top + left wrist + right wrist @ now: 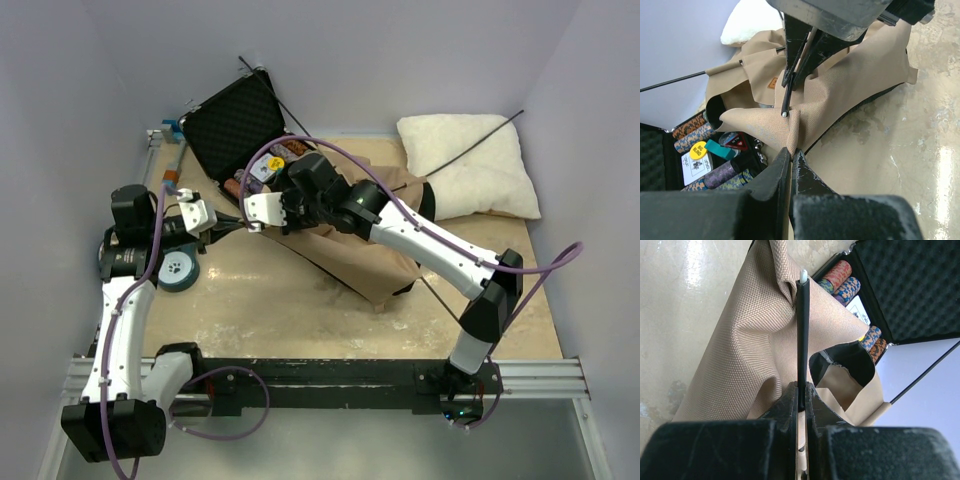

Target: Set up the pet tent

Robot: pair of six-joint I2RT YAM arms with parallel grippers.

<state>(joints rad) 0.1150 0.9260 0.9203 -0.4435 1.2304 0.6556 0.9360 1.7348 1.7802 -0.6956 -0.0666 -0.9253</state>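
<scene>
Item: pet tent (375, 262), tan woven canvas, collapsed in a crumpled heap.
Location: middle of the table (270, 310), in front of the open black case (235, 120) and beside the white pillow (470, 165).
Trim: black lining along the edges; small brown label (772, 82) on a fold.
Pole (802, 330): thin, dark, white-tipped, its tip at a canvas corner.
Second pole (480, 139): lies slanted across the pillow.
Left gripper (791, 155): pinched tight on that canvas corner.
Right gripper (801, 390): clamped on the pole.
</scene>
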